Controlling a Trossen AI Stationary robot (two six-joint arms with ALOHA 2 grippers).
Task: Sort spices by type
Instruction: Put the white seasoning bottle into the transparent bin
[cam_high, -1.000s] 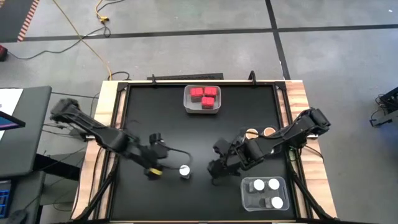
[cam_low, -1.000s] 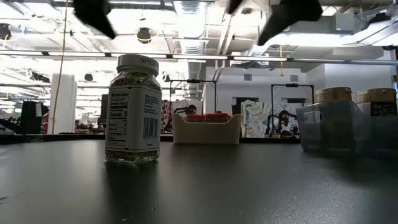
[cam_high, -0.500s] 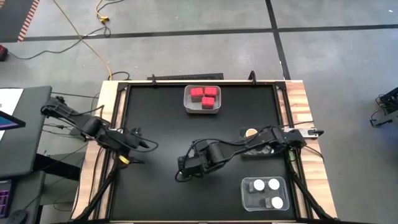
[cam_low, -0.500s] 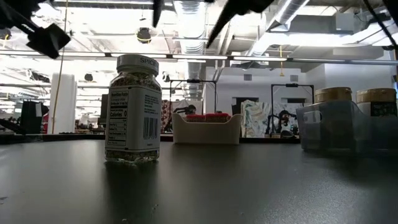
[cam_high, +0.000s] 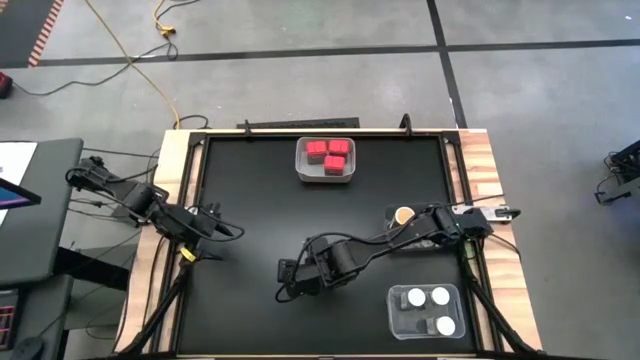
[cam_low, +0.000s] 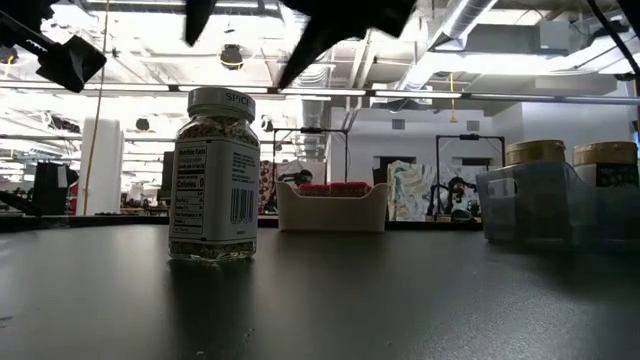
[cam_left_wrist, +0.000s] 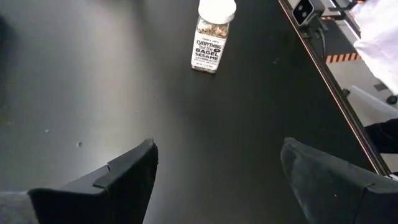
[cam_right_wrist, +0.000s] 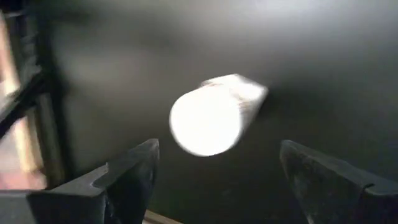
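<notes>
since a second ago, left claw (cam_high: 213, 240) went back from the jar (cam_low: 213, 176) to the left edge of the bench (cam_high: 250, 190), and right claw (cam_high: 287, 281) crossed from the right side to the bench's middle, where it hangs over that jar. left claw has its fingers (cam_left_wrist: 127, 177) wide apart, holding nothing; its wrist view shows the white-lidded jar standing upright, well apart from it. right claw is also spread apart, and in the right wrist view the jar's white lid sits between the fingers (cam_right_wrist: 134, 171) but lower, not touched. red boxes (cam_high: 327, 153) lie in the white bin (cam_high: 305, 170) at the far middle. a brown jar (cam_high: 403, 215) stands near the right edge, partly hidden by the right arm. three more white-lidded jars (cam_high: 427, 310) fill the clear bin (cam_high: 395, 305) at the near right.
</notes>
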